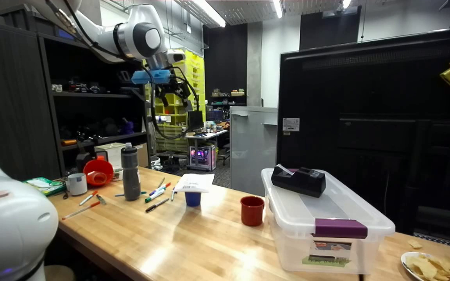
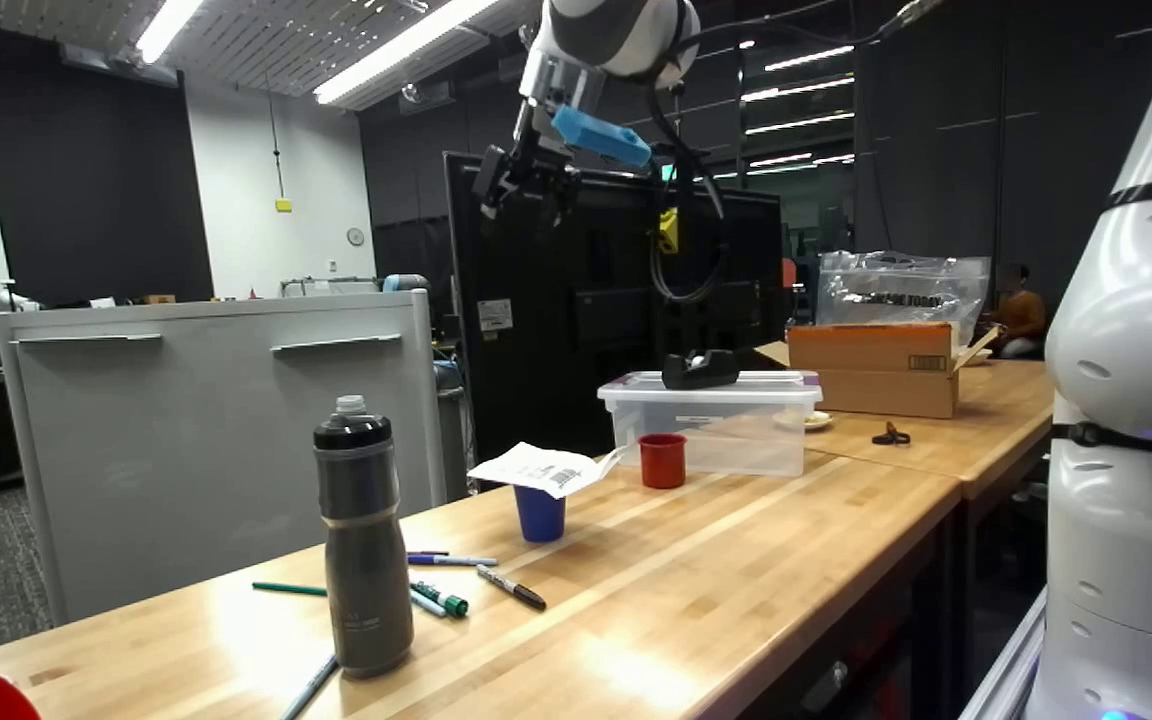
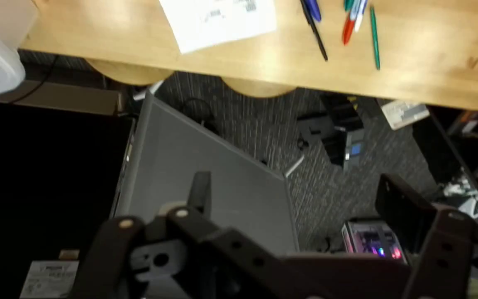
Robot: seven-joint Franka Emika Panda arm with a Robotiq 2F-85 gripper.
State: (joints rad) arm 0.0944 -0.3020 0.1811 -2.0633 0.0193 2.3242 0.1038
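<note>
Well below gripper | blue cup — on table | paper — atop

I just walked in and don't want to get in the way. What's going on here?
A robot arm hangs high above the level of the wooden table, its claw open with nothing in it, so nothing is being handled. On the table, white paper lies across the top of a blue cup. A red mug stands by a clear bin with a black tape dispenser on top. A gray bottle stands upright near loose pens.
</note>
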